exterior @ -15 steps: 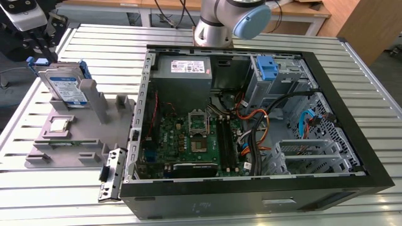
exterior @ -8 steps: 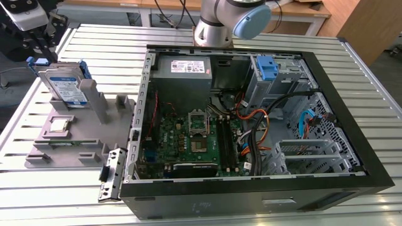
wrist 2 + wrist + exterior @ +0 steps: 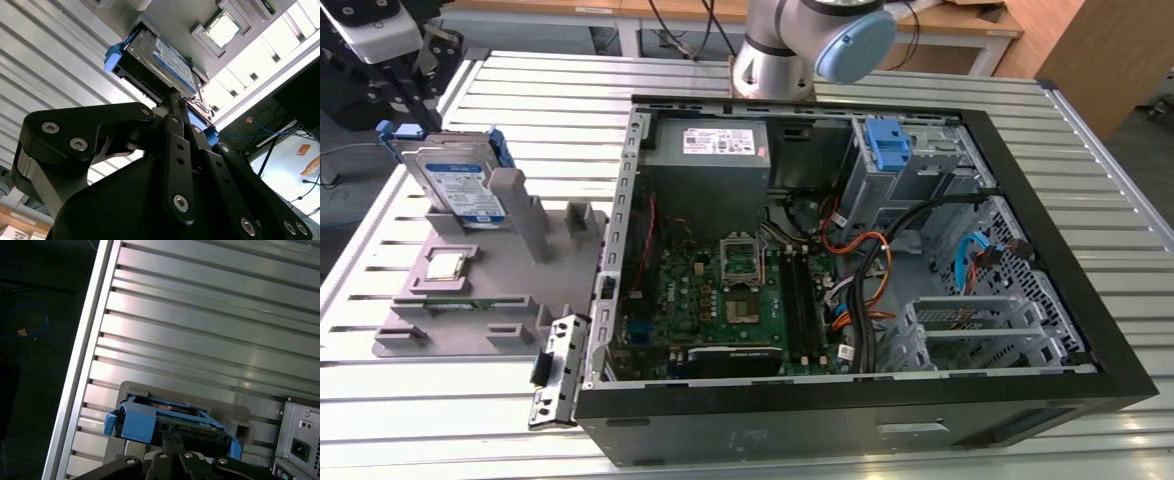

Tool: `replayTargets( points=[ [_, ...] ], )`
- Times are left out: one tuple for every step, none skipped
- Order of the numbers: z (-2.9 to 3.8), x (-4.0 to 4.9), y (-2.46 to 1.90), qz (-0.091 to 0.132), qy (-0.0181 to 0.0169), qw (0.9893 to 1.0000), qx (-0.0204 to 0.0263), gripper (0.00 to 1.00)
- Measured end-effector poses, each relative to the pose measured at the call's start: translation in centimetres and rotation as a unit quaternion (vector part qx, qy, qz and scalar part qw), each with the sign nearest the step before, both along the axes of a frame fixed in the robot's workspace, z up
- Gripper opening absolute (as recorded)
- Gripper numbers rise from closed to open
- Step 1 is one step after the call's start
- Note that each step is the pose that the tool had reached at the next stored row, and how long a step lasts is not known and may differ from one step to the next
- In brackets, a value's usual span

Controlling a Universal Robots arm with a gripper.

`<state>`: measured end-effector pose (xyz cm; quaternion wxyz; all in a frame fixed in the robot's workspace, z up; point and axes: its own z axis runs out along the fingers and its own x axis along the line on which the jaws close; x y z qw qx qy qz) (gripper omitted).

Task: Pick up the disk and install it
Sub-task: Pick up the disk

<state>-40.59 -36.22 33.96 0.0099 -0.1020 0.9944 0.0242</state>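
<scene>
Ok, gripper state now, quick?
Gripper: right at the edge of the disk; it is shut; whether it is gripping cannot be told.

Workshop: slatted aluminium bench, opened computer case, robot arm.

My end effector looked like matt black metal set with small bright screw heads. The disk had a dull silver metal body, a smooth, slightly glossy paper label and a smooth blue plastic bracket. The worktop was ribbed bare aluminium with a soft brushed sheen, the holder under the disk was matt grey plastic, and the computer case was matt black outside and bare grey sheet metal inside.
</scene>
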Motion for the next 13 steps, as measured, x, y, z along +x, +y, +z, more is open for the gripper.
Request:
replayTargets(
  points=[
    [0.01,0.0,0.0,0.0,0.0,1.0,0.0,0.1],
    [0.05,0.0,0.0,0.0,0.0001,1.0,-0.0001,0.1],
    [0.06,0.0,0.0,0.0,0.0,1.0,0.0,0.1],
    [0.06,0.0,0.0,0.0,0.0,1.0,0.0,0.1],
    [0.06,0.0,0.0,0.0,0.0,1.0,0.0,0.1],
    [0.06,0.0,0.0,0.0,0.0,1.0,0.0,0.1],
    [0.06,0.0,0.0,0.0,0.0,1.0,0.0,0.1],
    [0.06,0.0,0.0,0.0,0.0,1.0,0.0,0.1],
    [0.06,0.0,0.0,0.0,0.0,1.0,0.0,0.1],
    [0.06,0.0,0.0,0.0,0.0,1.0,0.0,0.1],
    [0.08,0.0,0.0,0.0,0.0,1.0,0.0,0.1],
    [0.12,0.0,0.0,0.0,0.0001,1.0,-0.0001,0.1],
    [0.14,0.0,0.0,0.0,0.0,1.0,0.0,0.1]
  ],
)
